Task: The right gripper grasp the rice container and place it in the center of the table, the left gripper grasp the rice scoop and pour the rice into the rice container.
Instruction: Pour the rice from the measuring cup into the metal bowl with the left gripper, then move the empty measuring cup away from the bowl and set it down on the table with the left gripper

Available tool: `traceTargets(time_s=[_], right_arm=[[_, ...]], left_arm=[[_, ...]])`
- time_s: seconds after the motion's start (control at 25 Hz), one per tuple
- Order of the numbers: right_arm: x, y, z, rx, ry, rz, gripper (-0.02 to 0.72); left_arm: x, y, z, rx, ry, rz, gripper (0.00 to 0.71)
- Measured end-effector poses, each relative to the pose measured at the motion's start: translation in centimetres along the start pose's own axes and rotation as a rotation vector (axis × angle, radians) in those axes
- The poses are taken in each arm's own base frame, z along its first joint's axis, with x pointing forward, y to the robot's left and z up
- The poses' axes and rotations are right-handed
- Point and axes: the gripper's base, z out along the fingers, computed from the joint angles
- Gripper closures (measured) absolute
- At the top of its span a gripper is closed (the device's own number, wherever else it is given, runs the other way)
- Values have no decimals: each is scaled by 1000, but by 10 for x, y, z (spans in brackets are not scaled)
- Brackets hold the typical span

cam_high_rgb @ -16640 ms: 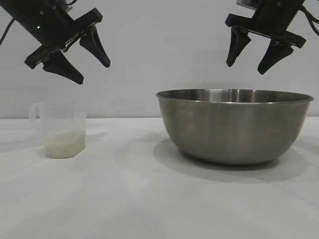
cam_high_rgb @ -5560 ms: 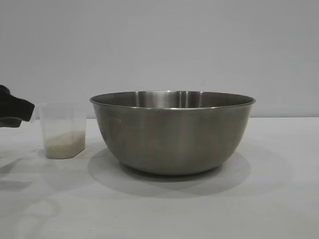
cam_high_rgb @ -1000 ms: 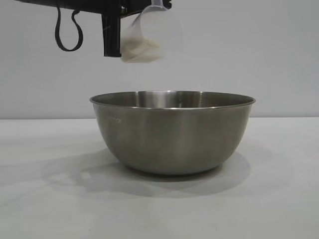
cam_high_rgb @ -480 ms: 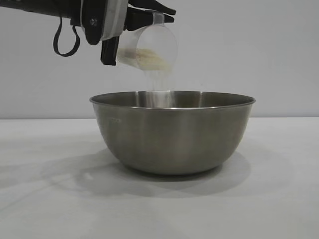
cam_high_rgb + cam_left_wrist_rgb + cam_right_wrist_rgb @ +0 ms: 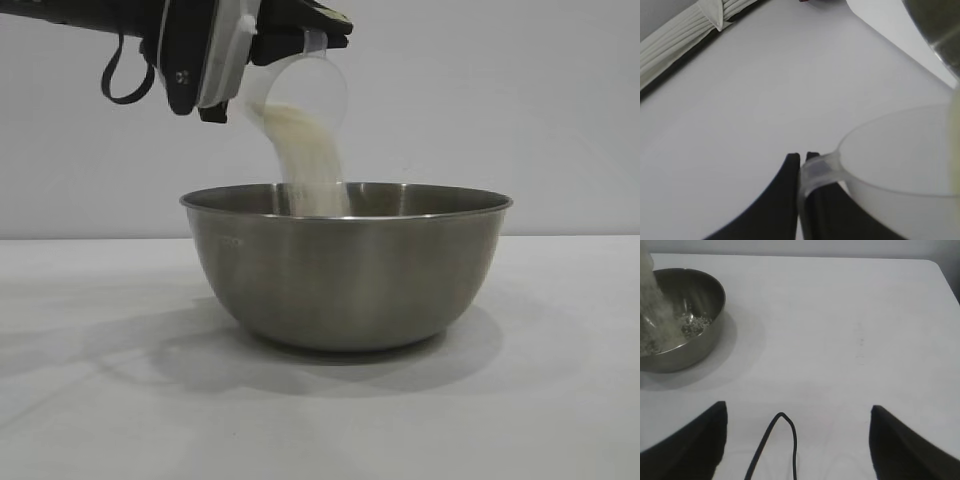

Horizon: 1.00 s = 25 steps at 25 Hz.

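Observation:
The steel rice container [image 5: 346, 265] stands on the white table [image 5: 560, 400] near the middle. My left gripper [image 5: 300, 30] is shut on the loop handle of the clear rice scoop [image 5: 300, 90] and holds it tipped above the container's left half. Rice [image 5: 312, 165] streams from the scoop into the container. In the left wrist view the left gripper [image 5: 802, 160] pinches the scoop's handle [image 5: 817, 167]. The right gripper [image 5: 797, 410] is open and empty above the table, away from the container [image 5: 700, 325], where rice [image 5: 660, 325] piles up.
A thin black cable [image 5: 775, 440] loops between the right gripper's fingers. A plain white wall stands behind the table. Bare tabletop lies on both sides of the container.
The left gripper has tipped the scoop further over the container. The thin trickle of rice has grown into a thick stream. The container has not moved.

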Motion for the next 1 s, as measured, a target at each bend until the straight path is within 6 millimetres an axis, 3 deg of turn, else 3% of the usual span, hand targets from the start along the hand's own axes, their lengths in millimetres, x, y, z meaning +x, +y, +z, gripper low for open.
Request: traceTargets(time_s=[0.52,1.0], right_arm=[[0,0,0,0,0,0,202],[0,0,0,0,0,0,202]], left_arm=[[0,0,0,1,-1,319,710],[-1,0,0,-4,-12,348,710]])
